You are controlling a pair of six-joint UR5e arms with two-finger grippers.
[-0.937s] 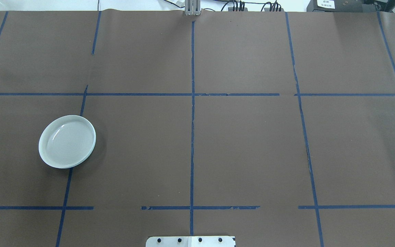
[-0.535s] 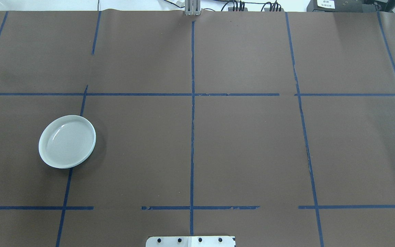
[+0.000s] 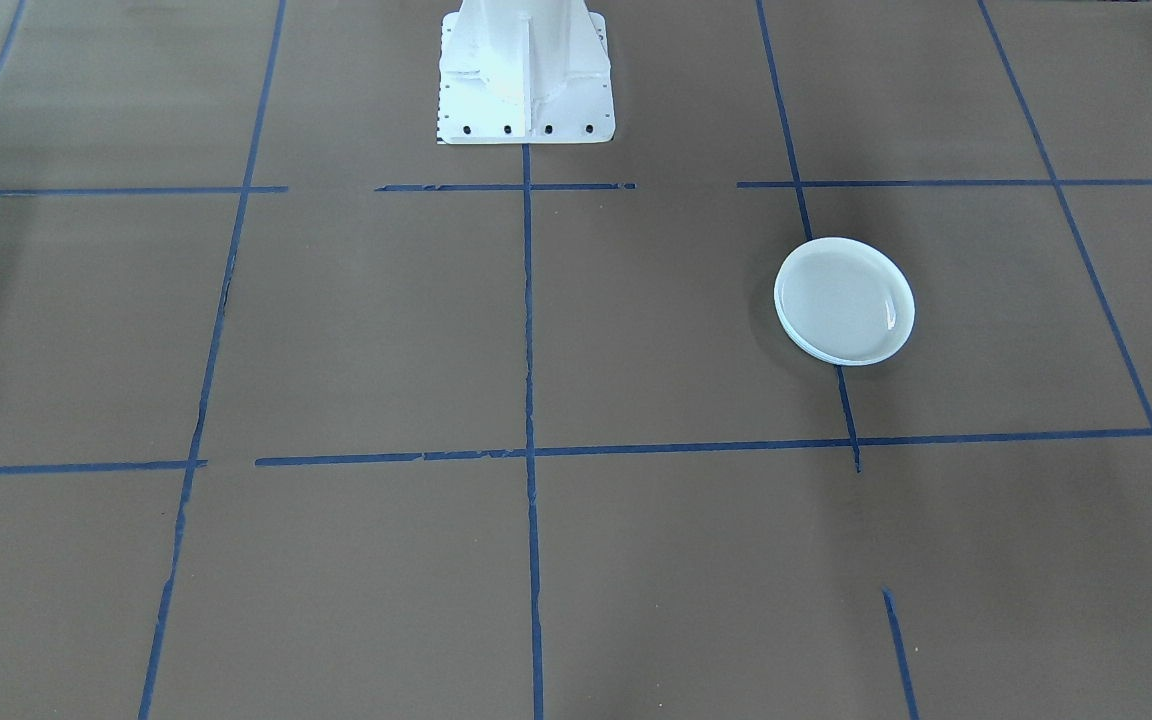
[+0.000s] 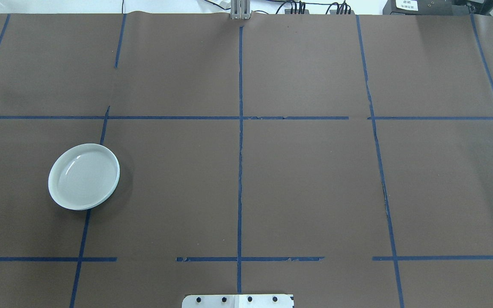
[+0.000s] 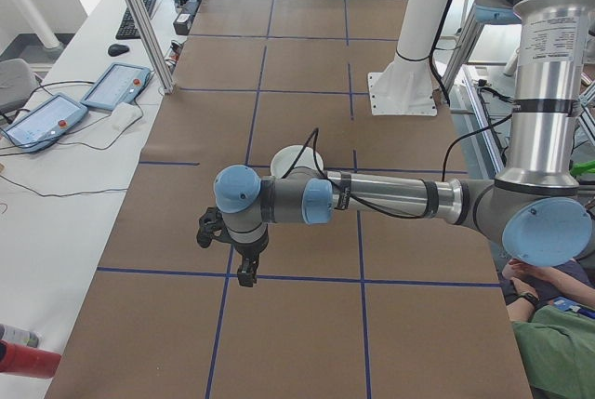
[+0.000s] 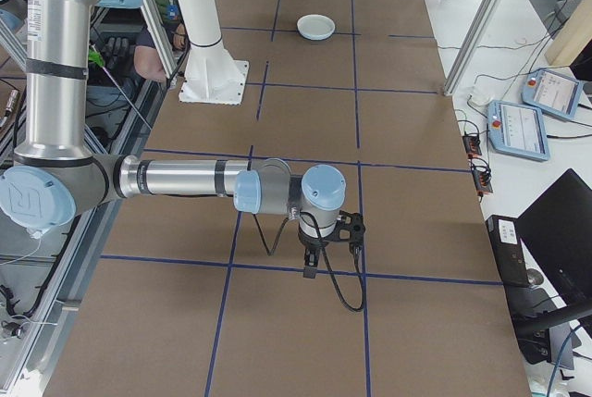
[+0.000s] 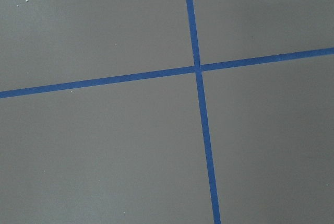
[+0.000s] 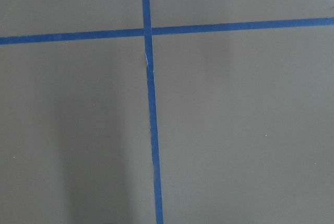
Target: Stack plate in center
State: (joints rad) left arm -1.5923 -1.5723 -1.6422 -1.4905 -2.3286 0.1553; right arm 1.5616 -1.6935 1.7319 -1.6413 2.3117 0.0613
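Observation:
One round pale plate (image 4: 84,176) lies on the brown table cover on my left side, also seen in the front view (image 3: 844,300) and far off in the right side view (image 6: 316,26). The plate is plain and smooth, with one raised rim. I cannot pick out any other plate. The left arm partly hides the plate (image 5: 299,153) in the left side view. The left gripper (image 5: 232,255) and right gripper (image 6: 314,263) hang over bare cover near the table ends, far from the plate. I cannot tell whether they are open or shut.
Blue tape lines (image 4: 240,149) divide the brown cover into squares; both wrist views show only tape crossings. The white robot base (image 3: 524,75) stands at the table's middle edge. Tablets (image 6: 523,124) lie beside the table. A person (image 5: 558,334) sits by the robot.

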